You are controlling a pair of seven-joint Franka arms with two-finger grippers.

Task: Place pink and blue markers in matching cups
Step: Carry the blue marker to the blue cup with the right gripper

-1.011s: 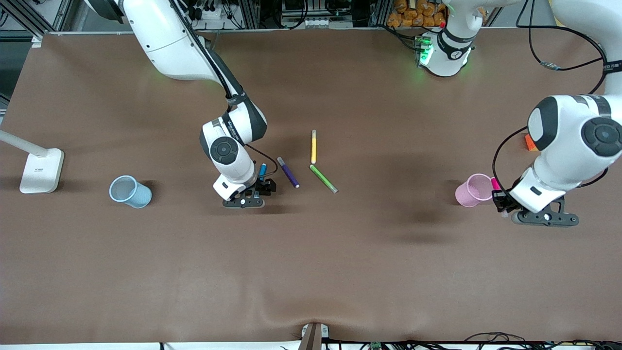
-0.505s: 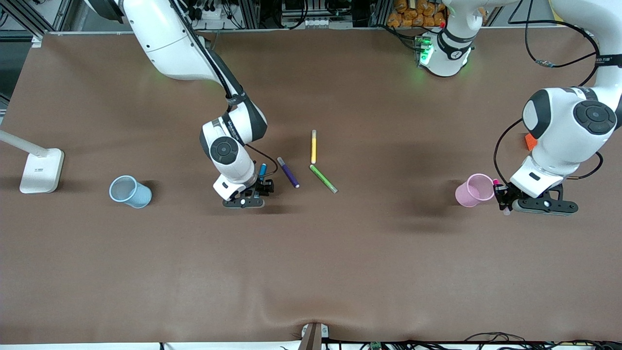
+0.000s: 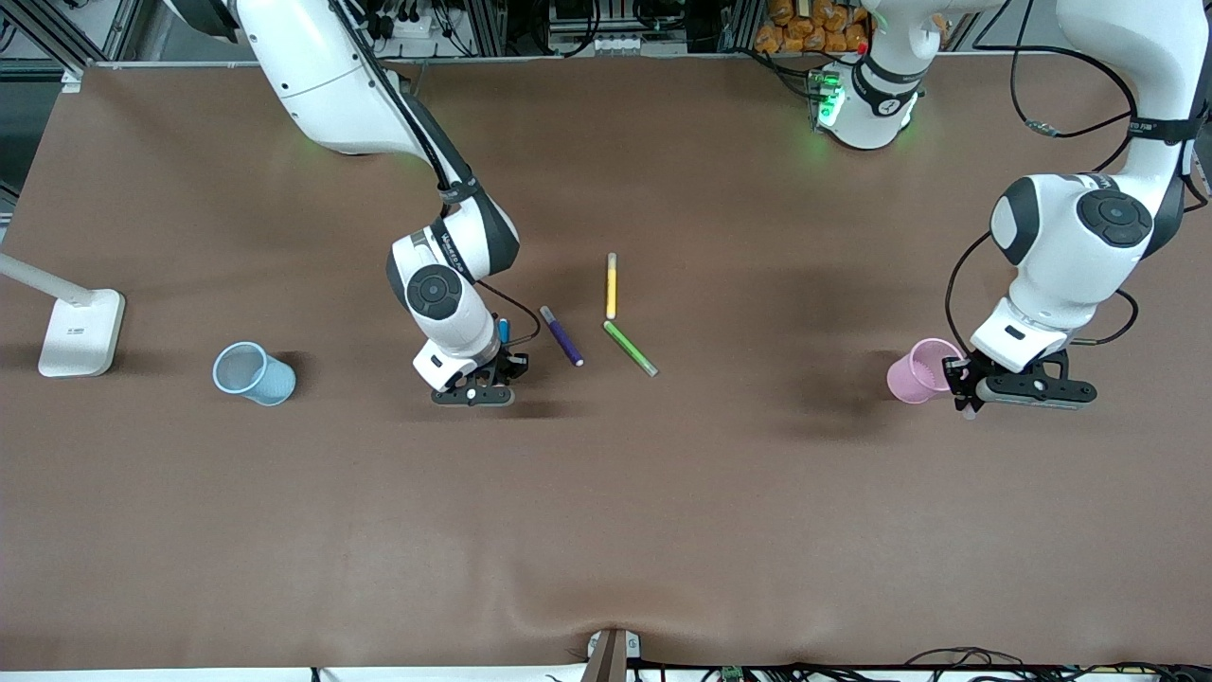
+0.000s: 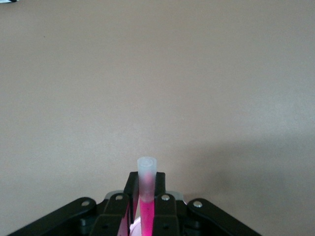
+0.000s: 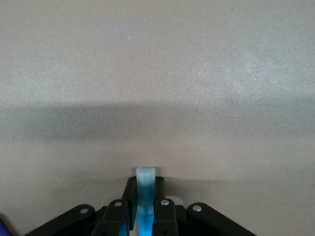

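Tabletop (image 3: 663, 521) looks like a matt brown mat, a bit rippled near the front edge. Both cups, pale blue (image 3: 254, 373) and pink (image 3: 920, 371), look like thin translucent plastic. Arm shells are glossy white plastic, the pink marker (image 4: 146, 194) has a frosted cap.

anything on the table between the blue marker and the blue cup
Nothing visible does. The right gripper is shut on the blue marker, and the stretch of table from there to the blue cup toward the right arm's end shows nothing on it.
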